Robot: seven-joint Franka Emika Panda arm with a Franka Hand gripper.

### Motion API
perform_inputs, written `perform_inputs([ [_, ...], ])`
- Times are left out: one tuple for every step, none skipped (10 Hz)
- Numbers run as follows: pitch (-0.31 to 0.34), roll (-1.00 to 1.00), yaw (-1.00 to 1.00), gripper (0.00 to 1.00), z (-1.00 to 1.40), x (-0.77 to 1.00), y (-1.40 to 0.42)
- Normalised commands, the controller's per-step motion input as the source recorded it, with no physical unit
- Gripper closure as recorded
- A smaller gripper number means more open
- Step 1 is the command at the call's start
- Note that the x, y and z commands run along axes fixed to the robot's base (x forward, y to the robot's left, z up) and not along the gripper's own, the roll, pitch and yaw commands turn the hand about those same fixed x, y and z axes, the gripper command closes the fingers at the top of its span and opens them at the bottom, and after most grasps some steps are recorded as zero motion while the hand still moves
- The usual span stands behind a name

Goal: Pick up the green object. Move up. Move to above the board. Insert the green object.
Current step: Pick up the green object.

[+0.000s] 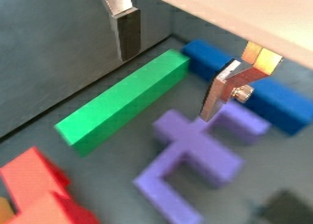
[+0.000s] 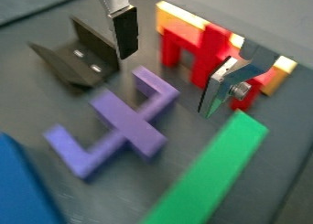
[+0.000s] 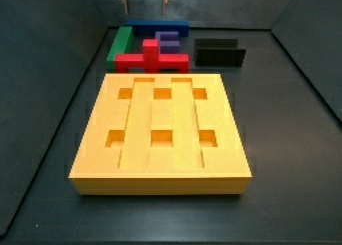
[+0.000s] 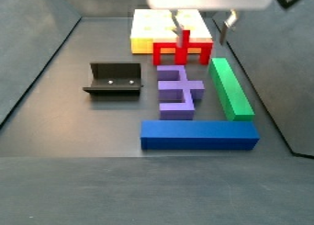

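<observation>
green object is flat on the table, not picked up yet. It sits at the outer edge of the parts cluster, long side just beside the purple piece, one end by the blue block, the other toward the red cross block. Its outer long face looks clear, which probably makes it the easy grasp side.

pincer hangs above the cluster with fingers spread and nothing between them. In a wrist view it's over the gap between the bar and the purple piece; it still needs to centre across the bar's width before descending.

board lies flat with recesses up and empty, well apart from the bar beyond the red block. The fixture stands beside the purple piece, out of the way.

Risk: a finger could clip the purple piece on the way down.
</observation>
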Motion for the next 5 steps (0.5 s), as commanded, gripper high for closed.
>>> perform_inputs([
  [-0.224,0.0,0.0,0.0,-0.8,-0.91,0.12],
  [-0.229,0.0,0.01,0.0,-0.71,-0.89,0.4],
  [-0.189,0.0,0.01,0.0,-0.67,-0.84,0.37],
  [-0.143,0.0,0.0,0.0,-0.59,-0.72,0.43],
  [-0.049,0.04,0.0,0.0,-0.43,-0.4,0.22],
])
